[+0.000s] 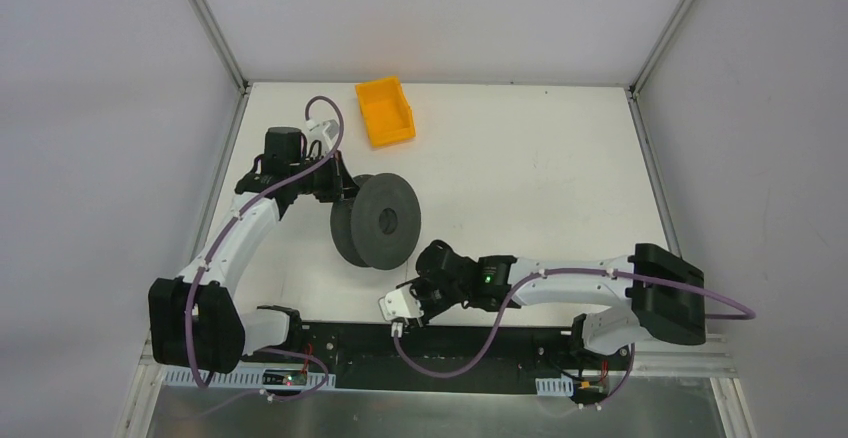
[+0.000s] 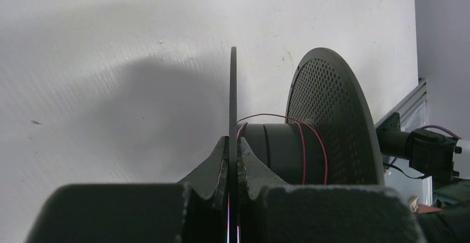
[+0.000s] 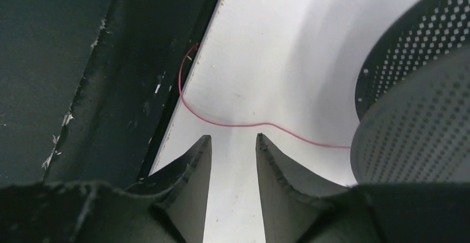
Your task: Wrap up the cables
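Your left gripper [image 2: 233,148] is clamped on the spool's [image 2: 332,126] thin flange at centre frame. The cable [image 3: 244,125] loops round the hub and trails across the table [image 3: 277,43], just ahead of your right gripper [image 3: 233,143], whose fingers stand apart with nothing between them.

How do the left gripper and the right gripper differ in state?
The left gripper is shut on the spool, pinching one thin flange; the right gripper is open and holds nothing. The left gripper faces cable wound on the hub; the right gripper faces loose cable on the table. Both have dark fingers.
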### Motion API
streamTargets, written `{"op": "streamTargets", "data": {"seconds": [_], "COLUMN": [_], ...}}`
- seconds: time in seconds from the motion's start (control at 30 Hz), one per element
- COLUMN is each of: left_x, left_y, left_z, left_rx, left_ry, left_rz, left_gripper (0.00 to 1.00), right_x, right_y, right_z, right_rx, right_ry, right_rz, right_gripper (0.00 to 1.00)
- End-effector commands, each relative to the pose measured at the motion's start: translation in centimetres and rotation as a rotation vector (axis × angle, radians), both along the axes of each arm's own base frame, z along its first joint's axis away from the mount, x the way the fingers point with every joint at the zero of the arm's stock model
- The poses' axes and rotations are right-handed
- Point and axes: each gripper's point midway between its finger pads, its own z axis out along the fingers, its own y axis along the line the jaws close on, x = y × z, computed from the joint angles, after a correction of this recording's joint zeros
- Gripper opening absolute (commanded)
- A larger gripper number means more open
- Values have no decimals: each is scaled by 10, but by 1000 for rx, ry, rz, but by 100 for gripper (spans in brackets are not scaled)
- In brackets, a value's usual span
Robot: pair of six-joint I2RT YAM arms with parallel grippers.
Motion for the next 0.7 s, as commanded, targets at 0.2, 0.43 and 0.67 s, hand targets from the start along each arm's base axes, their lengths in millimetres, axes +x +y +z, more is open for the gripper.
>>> {"op": "streamTargets", "data": {"seconds": [0.2,0.43,0.67], "left_x": [17,20,20], "left_y": [6,7,9], "left_z": [10,5,-1], "left_rx": [-15,-3,6], "left_ry": [25,34,46], "left_rz": [85,93,103], "left_gripper": [0,0,0], "right_x": [-29,-30,-26], "right_y": [1,0,12], "right_z": [-9,-21,-30], "right_rx": [-132,-178,-167], "right_ry": [89,91,71], "right_rz": [187,191,173], "right_gripper": [42,42,42]}}
